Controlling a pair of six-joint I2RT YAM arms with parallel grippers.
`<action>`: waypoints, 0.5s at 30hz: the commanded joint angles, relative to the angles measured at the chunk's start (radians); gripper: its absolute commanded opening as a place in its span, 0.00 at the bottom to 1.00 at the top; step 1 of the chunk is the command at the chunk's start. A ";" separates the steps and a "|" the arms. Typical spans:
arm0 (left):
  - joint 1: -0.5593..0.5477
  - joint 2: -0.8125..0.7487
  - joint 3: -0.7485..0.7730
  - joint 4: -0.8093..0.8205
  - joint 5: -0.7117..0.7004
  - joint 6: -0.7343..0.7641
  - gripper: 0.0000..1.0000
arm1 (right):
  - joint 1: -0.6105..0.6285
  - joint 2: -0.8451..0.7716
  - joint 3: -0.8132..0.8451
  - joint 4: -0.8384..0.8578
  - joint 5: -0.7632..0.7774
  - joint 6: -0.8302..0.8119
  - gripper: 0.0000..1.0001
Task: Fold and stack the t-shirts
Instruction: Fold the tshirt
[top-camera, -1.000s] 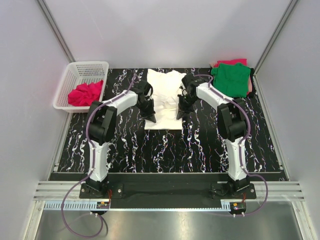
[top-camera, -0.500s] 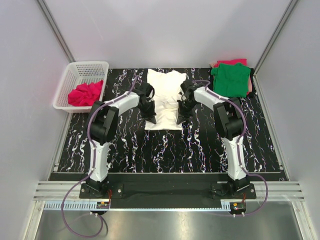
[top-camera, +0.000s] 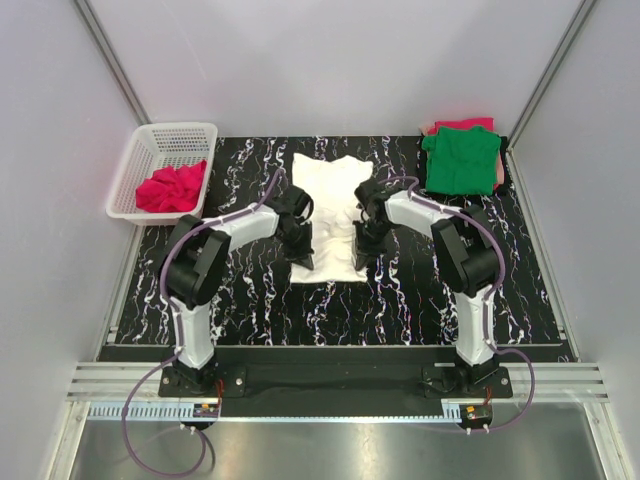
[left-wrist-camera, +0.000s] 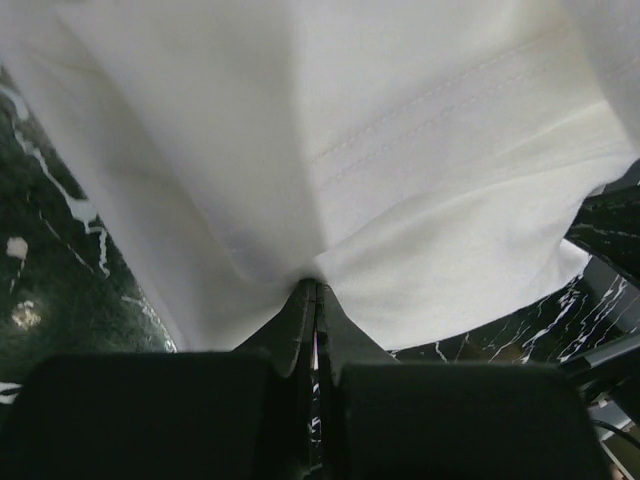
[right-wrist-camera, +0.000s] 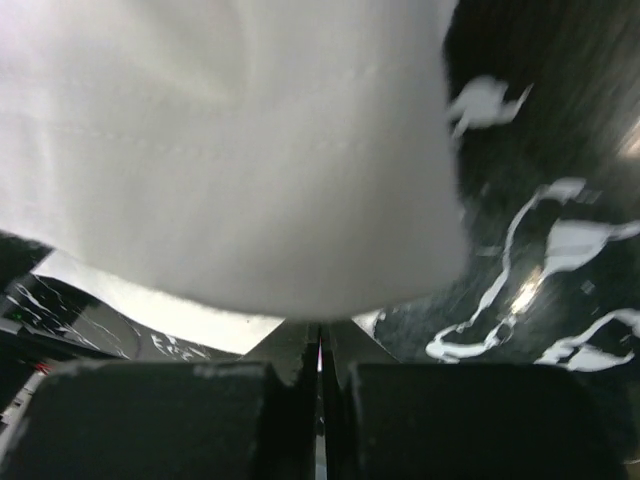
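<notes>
The white t-shirt (top-camera: 330, 205) lies flat on the black marbled table, neck toward the back. My left gripper (top-camera: 301, 262) is shut on its left near hem; in the left wrist view the closed gripper (left-wrist-camera: 316, 288) pinches the white cloth (left-wrist-camera: 330, 150). My right gripper (top-camera: 360, 259) is shut on the right near hem, and in the right wrist view that gripper (right-wrist-camera: 320, 328) holds the white cloth (right-wrist-camera: 230, 170). A folded green t-shirt (top-camera: 460, 160) lies at the back right. A crumpled pinkish-red t-shirt (top-camera: 172, 187) sits in the basket.
A white plastic basket (top-camera: 150, 150) stands at the back left, partly off the table. A pinkish-red cloth (top-camera: 465, 125) shows under the green shirt. Grey walls close in the back and both sides.
Both grippers have moved toward the near edge, pulling the white t-shirt with them; its hem now lies closer to the arm bases.
</notes>
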 joint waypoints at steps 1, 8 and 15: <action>-0.015 -0.057 -0.099 -0.066 -0.067 0.013 0.00 | 0.062 -0.134 -0.088 -0.034 0.042 0.060 0.00; -0.073 -0.214 -0.213 -0.066 -0.057 -0.025 0.00 | 0.135 -0.296 -0.244 -0.041 0.063 0.163 0.00; -0.151 -0.350 -0.325 -0.065 -0.061 -0.085 0.00 | 0.213 -0.422 -0.338 -0.039 0.088 0.238 0.00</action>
